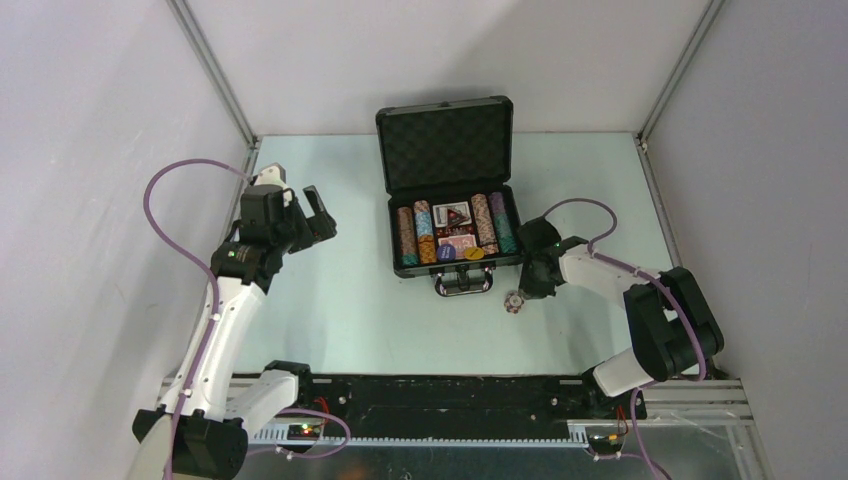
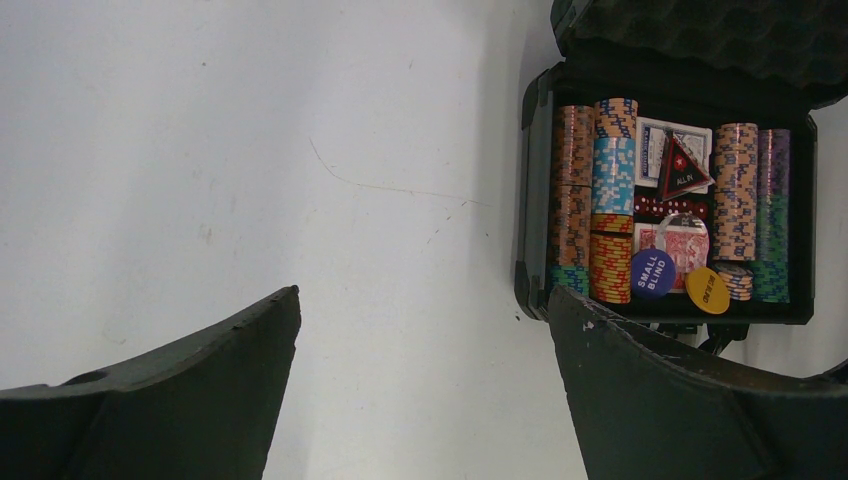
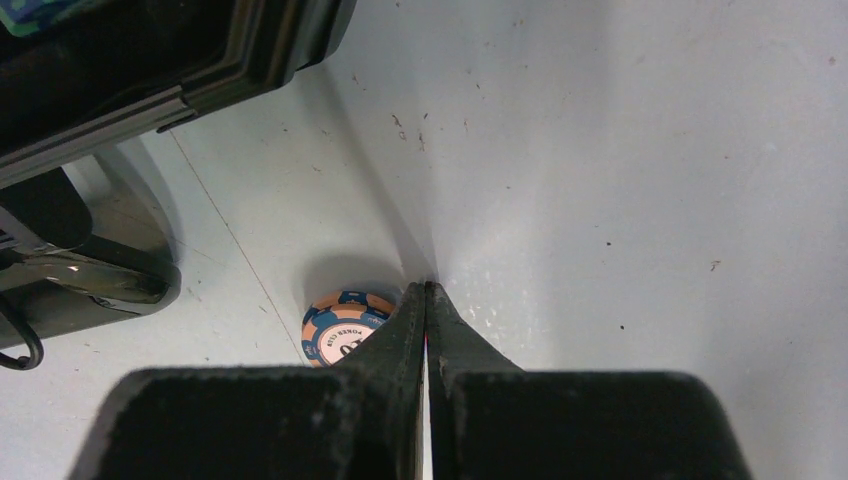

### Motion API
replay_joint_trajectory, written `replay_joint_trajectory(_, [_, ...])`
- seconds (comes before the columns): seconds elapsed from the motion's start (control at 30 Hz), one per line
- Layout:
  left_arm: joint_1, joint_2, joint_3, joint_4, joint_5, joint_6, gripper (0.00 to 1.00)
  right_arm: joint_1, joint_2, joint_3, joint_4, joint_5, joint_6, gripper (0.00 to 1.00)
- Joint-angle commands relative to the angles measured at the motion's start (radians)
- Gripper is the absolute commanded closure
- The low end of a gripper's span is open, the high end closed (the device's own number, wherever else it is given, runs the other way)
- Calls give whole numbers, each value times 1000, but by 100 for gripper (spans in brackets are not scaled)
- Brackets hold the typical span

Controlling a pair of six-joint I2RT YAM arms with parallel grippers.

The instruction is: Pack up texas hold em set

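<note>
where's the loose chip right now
In the top view the loose chip lies on the table, right of the case's handle, just left of the shut right gripper.

left of the black hard briefcase [image 1: 445, 150] the pale table [image 1: 340, 310] lies bare as far as the left gripper [image 1: 312, 214], which hangs over it with jaws spread wide. the briefcase's foam-lined lid [image 1: 446, 120] stands upright and blocks the way in from behind, but its tray is open from above. room is tight at the briefcase's front right corner. there the right gripper [image 1: 533, 283], jaws pressed together, points down at the table just beside a loose orange-and-blue striped poker chip [image 1: 513, 301], near the briefcase's metal handle [image 1: 462, 283].
</note>
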Motion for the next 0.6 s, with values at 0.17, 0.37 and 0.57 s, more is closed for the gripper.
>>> replay_joint_trajectory(0.17, [9, -9, -4, 27, 18, 12, 2, -71, -31, 12, -44, 50, -10, 100])
replay_joint_trajectory(0.37, [9, -8, -4, 28, 17, 13, 2, -88, -19, 82, -46, 31, -47, 100])
replay_joint_trajectory(0.57, [10, -9, -4, 28, 17, 13, 2, -67, 85, 167, -33, 12, -79, 100])
